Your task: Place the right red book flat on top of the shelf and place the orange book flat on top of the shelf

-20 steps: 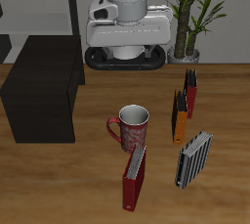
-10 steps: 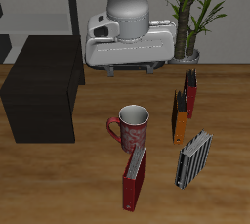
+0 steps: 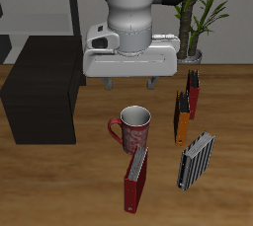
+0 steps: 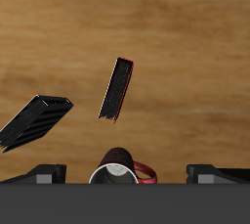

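My gripper [image 3: 131, 79] is open and empty. It hangs in the air behind and above the mug [image 3: 131, 126]. The right red book [image 3: 135, 179], bright red with pale page edges, stands on edge near the table's front edge, just in front of the mug. The wrist view shows it [image 4: 116, 89] beyond the mug [image 4: 117, 164], between my spread fingertips [image 4: 44, 174]. The orange book [image 3: 182, 118] stands on edge beside the mug, against a darker red book [image 3: 194, 92]. The shelf [image 3: 40, 102], a low black box with a bare flat top, stands on the other side of the mug.
A black-and-white striped book [image 3: 196, 161] leans near the front, beside the right red book; the wrist view shows it too [image 4: 34, 120]. A potted plant [image 3: 193, 18] stands at the back. A pale grey open shelving unit [image 3: 40, 8] stands behind the black shelf.
The arm has swung forward and lowered the gripper from near the base to above the table behind the mug. Its fingers now show clearly. The books, mug and shelf have not moved.
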